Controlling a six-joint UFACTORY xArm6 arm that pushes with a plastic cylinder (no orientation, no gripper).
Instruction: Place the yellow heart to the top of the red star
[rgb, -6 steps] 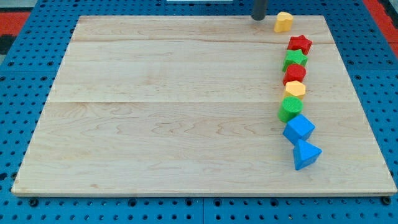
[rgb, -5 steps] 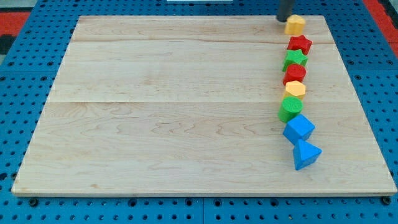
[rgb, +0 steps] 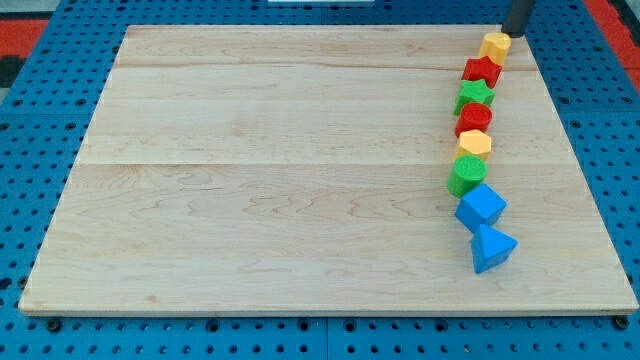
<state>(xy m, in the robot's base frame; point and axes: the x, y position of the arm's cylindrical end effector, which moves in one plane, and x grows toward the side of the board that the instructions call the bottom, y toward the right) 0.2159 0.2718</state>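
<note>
The yellow heart (rgb: 494, 46) lies near the board's top right corner, just above and slightly right of the red star (rgb: 481, 71), touching or nearly touching it. My tip (rgb: 515, 33) is at the view's top, right beside the heart's upper right edge. Below the star runs a column of blocks: a green star (rgb: 475, 95), a red block (rgb: 474, 118), a yellow hexagon (rgb: 474, 143), a green round block (rgb: 466, 174), a blue cube (rgb: 481, 206) and a blue triangle (rgb: 491, 247).
The wooden board (rgb: 300, 170) lies on a blue pegboard (rgb: 30, 180). The board's top edge and right edge are close to the heart.
My tip moved right along the top edge, from the heart's left to its upper right. The yellow heart slid right and a little down, ending close above the red star.
</note>
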